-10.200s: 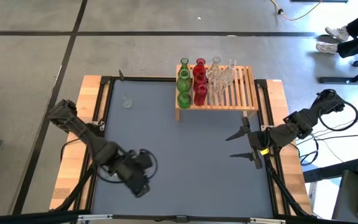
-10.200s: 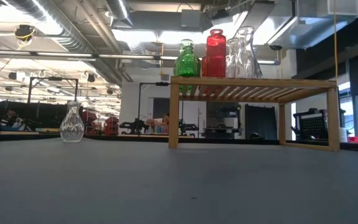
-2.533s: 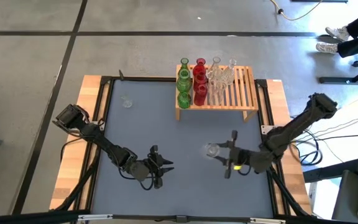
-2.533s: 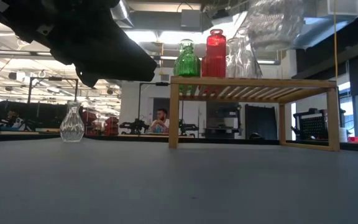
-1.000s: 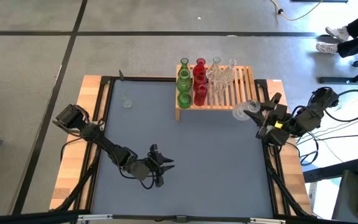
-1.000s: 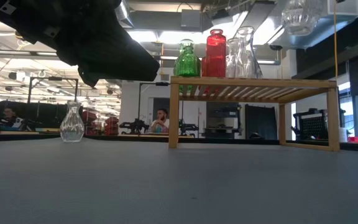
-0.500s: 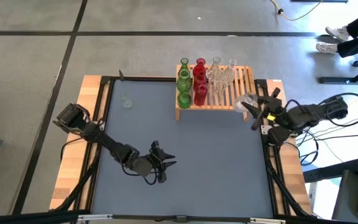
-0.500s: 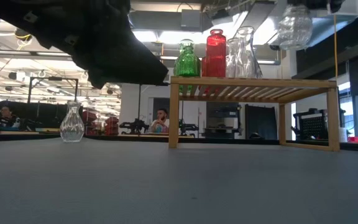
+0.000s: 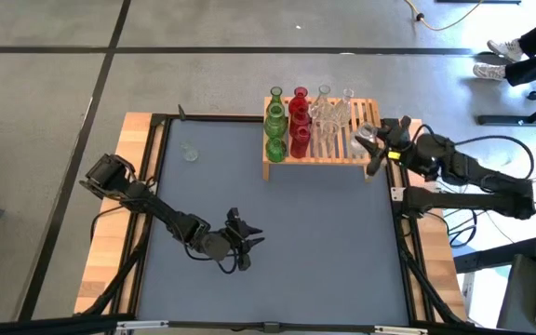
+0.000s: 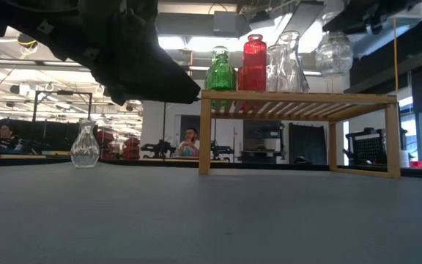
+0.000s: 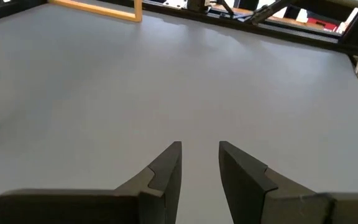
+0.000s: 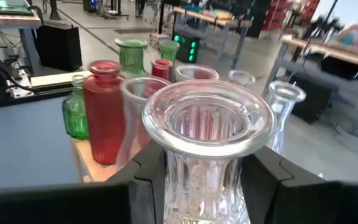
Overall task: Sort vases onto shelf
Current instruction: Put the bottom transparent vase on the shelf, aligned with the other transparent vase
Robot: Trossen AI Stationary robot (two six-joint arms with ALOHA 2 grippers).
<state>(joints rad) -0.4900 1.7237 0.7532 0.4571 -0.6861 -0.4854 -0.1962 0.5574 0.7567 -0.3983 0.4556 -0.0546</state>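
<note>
The light-wood shelf (image 9: 372, 112) stands at the table's far edge with green vases (image 9: 274, 121), red vases (image 9: 299, 121) and clear vases (image 9: 328, 113) upright on its left half. My right gripper (image 9: 374, 141) is shut on a clear ribbed vase (image 10: 333, 53) above the shelf's right end. One more clear vase (image 9: 190, 152) stands on its base on the mat at the far left. My left gripper (image 11: 199, 149) hovers low over the middle of the mat, slightly open, with nothing between its fingers. My right gripper pinches the ribbed neck (image 12: 197, 177) of the clear vase, just under its flared rim, with one finger (image 12: 146, 177) on each side. The fingers come nearly level from the table's right side. The vase stays upright, mouth up, lifted clear above the shelf's slats (image 10: 299, 97).
Black frame rails (image 9: 394, 200) and wooden side boards (image 9: 110, 233) border the grey mat (image 9: 296, 233), which lies bare between the arms. The shelf's right slats carry nothing. A person sits in the room beyond (image 10: 189, 139); shoes show on the floor (image 9: 505, 51).
My right gripper has swung with the clear vase from in front of the shelf's right end toward the table's far edge, so the vase now hangs over the shelf's right slats, still upright.
</note>
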